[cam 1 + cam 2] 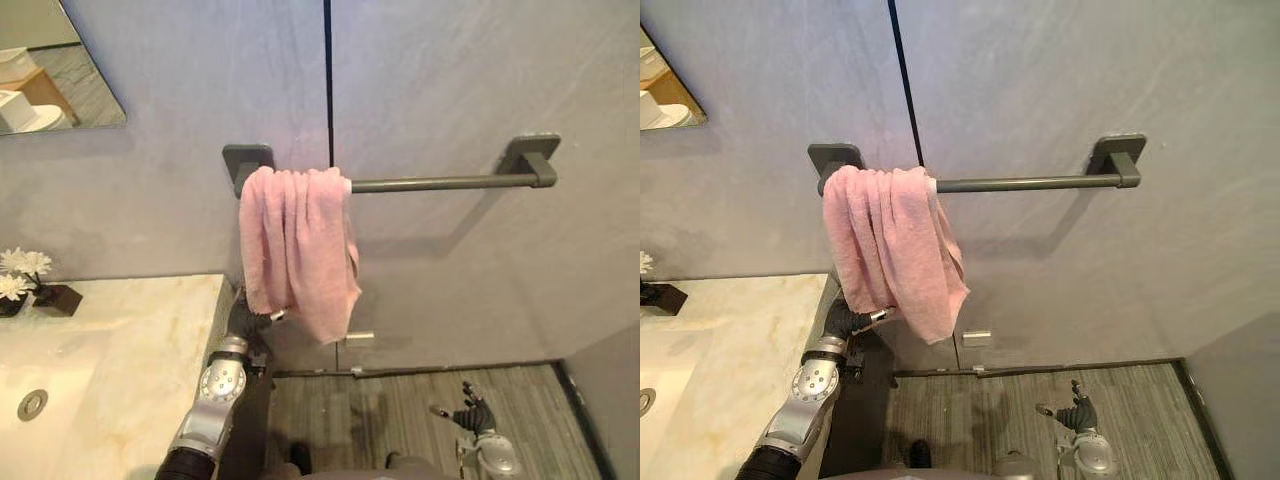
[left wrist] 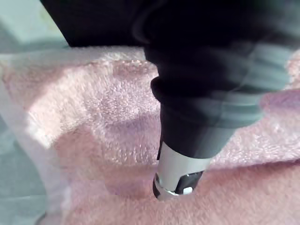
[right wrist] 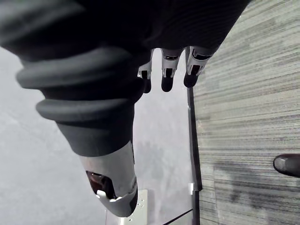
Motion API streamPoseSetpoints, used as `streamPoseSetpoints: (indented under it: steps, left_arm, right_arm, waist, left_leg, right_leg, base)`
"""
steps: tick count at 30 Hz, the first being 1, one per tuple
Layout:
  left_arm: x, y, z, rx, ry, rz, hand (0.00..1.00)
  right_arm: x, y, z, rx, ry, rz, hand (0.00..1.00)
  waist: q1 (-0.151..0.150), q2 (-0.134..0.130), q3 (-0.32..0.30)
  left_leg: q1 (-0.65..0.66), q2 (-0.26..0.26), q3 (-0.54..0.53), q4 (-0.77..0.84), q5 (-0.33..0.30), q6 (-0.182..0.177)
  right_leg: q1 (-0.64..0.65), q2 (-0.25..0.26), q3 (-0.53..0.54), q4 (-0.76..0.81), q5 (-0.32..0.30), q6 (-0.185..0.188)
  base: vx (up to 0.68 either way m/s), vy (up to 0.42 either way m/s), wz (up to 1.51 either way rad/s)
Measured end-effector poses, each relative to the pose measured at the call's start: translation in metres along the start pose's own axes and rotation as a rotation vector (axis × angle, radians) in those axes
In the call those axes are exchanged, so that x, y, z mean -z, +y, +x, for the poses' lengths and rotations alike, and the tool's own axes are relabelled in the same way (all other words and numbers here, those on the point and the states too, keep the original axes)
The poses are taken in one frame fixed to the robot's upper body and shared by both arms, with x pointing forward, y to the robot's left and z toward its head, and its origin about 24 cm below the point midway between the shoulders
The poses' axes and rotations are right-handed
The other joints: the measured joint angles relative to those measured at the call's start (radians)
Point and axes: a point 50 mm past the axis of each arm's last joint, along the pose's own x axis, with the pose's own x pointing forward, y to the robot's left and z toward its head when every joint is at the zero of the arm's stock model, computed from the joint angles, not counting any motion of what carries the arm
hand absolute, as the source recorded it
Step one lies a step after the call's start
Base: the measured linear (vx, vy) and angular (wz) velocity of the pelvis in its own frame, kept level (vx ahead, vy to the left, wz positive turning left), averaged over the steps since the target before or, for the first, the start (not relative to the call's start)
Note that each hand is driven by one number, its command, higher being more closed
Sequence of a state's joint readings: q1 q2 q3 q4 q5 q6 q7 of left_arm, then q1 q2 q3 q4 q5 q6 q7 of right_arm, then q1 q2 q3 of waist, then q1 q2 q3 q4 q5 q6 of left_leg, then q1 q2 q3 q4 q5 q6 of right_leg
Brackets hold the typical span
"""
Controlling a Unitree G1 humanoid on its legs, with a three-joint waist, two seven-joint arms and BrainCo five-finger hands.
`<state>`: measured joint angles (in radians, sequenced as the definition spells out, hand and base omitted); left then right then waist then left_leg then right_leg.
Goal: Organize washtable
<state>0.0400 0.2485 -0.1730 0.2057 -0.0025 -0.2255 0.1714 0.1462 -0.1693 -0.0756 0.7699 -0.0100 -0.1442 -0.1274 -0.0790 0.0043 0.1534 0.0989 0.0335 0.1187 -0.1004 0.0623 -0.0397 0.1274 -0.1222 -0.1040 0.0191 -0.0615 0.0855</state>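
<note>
A grey wall [image 1: 480, 80] with one dark upright seam backs the scene, and striped grey flooring [image 1: 400, 410] runs along its foot. At far left a mirror [image 1: 50, 70] hangs in the upper corner. Below it lies the pale marble washtable [image 1: 150, 330], with a round drain [image 1: 32, 404] in its basin. White flowers [image 1: 20, 270] stand in a dark holder [image 1: 57, 298] at its far edge.

Just right of the washtable, the left hand [image 1: 845, 322] reaches up under the bottom edge of the pink towel [image 1: 295, 240]. Its wrist view shows it lying against the cloth. The towel hides the rest, so whether it grips the cloth cannot be told.

The towel hangs bunched in folds at the left end of the dark towel bar [image 1: 440, 183], whose right stretch is bare.

At near right, low over the floor and well apart from the towel, the right hand [image 1: 472, 412] holds nothing. Its fingers [image 3: 168, 75] hang loosely side by side, with the thumb set off from them.
</note>
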Motion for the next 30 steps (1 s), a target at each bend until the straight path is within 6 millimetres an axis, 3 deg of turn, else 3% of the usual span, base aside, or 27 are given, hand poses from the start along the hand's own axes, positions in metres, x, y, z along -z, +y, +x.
streamPoseSetpoints:
  steps: [4, 11, 18, 30]
  left_arm:
    - [-0.004, -0.006, 0.003, 0.040, -0.015, 0.000, 1.00]
    - [-0.004, -0.004, 0.003, 0.033, -0.015, 0.001, 1.00]
    - [-0.004, -0.003, 0.003, 0.033, -0.018, 0.006, 1.00]
    - [-0.004, -0.010, 0.002, 0.040, -0.022, -0.006, 1.00]
  right_arm:
    - [-0.007, -0.001, 0.001, 0.003, -0.032, 0.001, 0.00]
    - [-0.078, 0.002, -0.003, -0.024, -0.340, 0.014, 0.00]
    - [-0.152, 0.023, -0.025, -0.162, -0.690, 0.032, 0.00]
    - [-0.200, 0.056, -0.043, -0.360, -0.874, 0.003, 0.00]
  waist:
    - [-0.001, 0.001, -0.002]
    - [-0.003, -0.001, -0.005]
    - [0.005, -0.001, -0.013]
    - [0.021, -0.004, -0.021]
  left_leg:
    - [-0.008, 0.000, 0.000, 0.003, 0.001, -0.002]
    - [0.002, -0.007, 0.008, 0.006, 0.007, 0.002]
    - [0.014, -0.002, -0.006, 0.006, 0.007, 0.002]
    - [-0.004, 0.002, -0.036, 0.005, 0.013, 0.000]
  right_leg:
    - [-0.009, 0.001, 0.007, -0.004, 0.006, 0.001]
    - [0.001, 0.003, 0.024, -0.019, 0.018, 0.009]
    - [0.015, 0.009, 0.021, -0.021, 0.018, 0.008]
    - [0.007, 0.007, 0.018, -0.006, 0.017, 0.007]
  base:
    - [0.00, 0.002, -0.05]
    - [0.06, -0.002, -0.08]
    - [0.00, -0.011, 0.01]
    - [-0.04, -0.008, 0.05]
